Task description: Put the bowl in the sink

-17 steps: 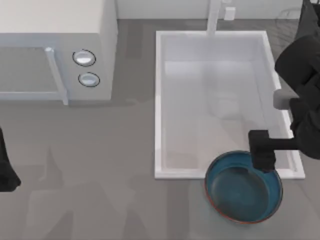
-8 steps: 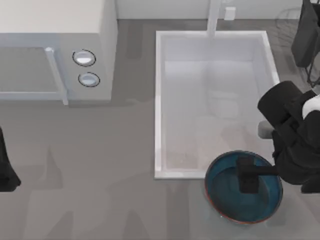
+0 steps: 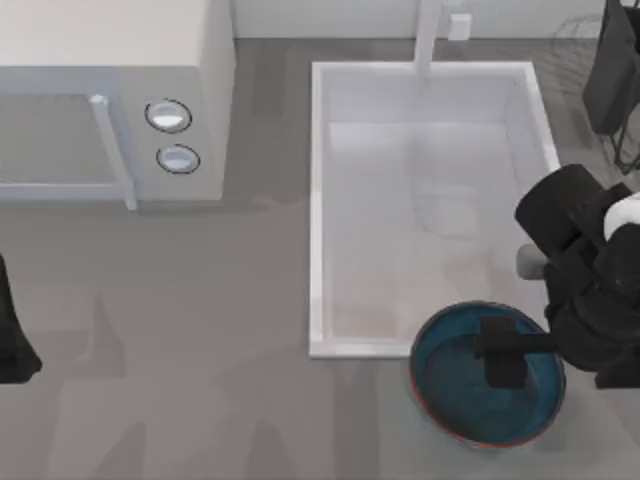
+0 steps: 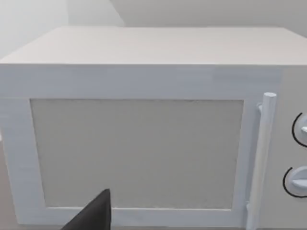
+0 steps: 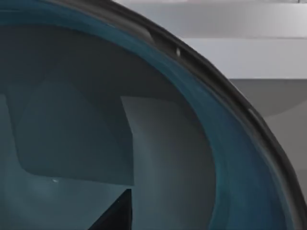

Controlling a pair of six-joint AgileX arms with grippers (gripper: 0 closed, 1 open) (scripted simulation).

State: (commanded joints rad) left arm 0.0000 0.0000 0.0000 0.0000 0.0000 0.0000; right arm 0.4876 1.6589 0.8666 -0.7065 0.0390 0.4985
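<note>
The bowl [image 3: 445,378], teal-blue inside with a reddish-brown rim, sits at the front right of the table, and its far edge overlaps the front rim of the sink [image 3: 316,200]. My right gripper [image 3: 503,357] reaches in from the right and hangs over the bowl's inside, right of its middle. In the right wrist view the bowl's glossy teal inside [image 5: 72,120] is very close, with the white sink wall [image 5: 249,52] beyond its dark rim. My left arm [image 3: 12,340] is parked at the table's left edge.
A white microwave [image 3: 110,100] with two round knobs [image 3: 170,116] stands at the back left, and the left wrist view faces its door [image 4: 136,153]. The white faucet post [image 3: 428,35] rises at the sink's far rim. Grey tabletop lies between microwave and sink.
My right gripper has moved from the bowl's far rim, by the sink's front edge, towards me over the bowl's inside. The bowl and left arm have stayed put.
</note>
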